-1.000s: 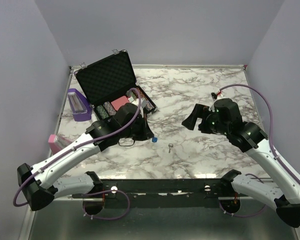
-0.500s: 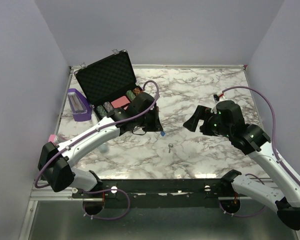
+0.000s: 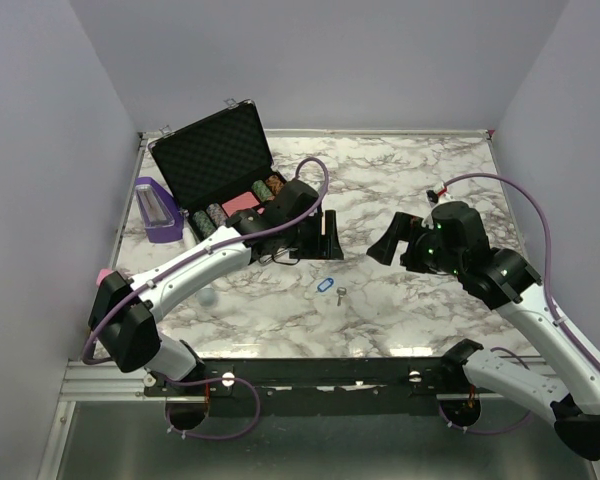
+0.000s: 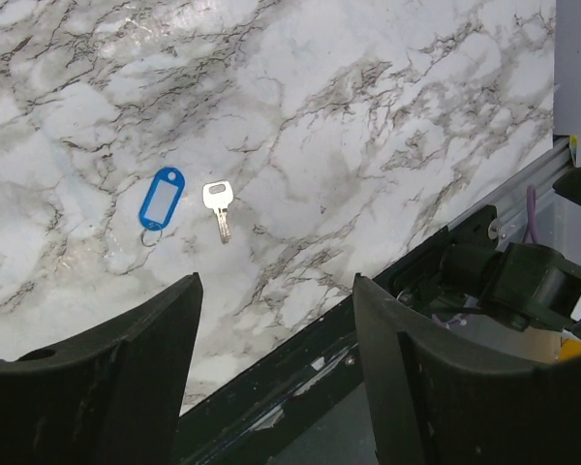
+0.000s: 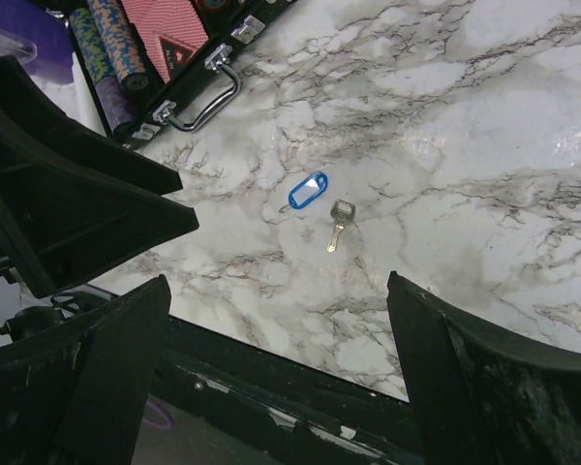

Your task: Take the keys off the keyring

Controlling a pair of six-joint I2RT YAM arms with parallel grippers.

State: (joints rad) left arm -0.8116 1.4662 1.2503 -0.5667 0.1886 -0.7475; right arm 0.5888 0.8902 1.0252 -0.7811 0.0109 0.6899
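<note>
The keyring (image 3: 327,285), a thin ring with a blue tag, lies flat on the marble table, apart from both grippers. It also shows in the left wrist view (image 4: 162,199) and the right wrist view (image 5: 308,190). A single silvery key (image 3: 341,294) lies loose just right of the tag (image 4: 218,208) (image 5: 339,221), not on the ring. My left gripper (image 3: 327,233) (image 4: 276,281) hovers above and behind them, open and empty. My right gripper (image 3: 382,246) (image 5: 278,279) hangs open to the right, nothing between its fingers.
An open black case (image 3: 215,152) with poker chips (image 3: 212,215) stands at the back left, its handle (image 5: 201,104) facing the middle. A purple box (image 3: 155,208) sits left of it. A pink object (image 3: 106,281) lies at the left edge.
My left gripper swung right and away from the near edge carrying the blue-tagged keyring, then opened; the keyring now lies on the table beside the key. The right arm barely moved.
</note>
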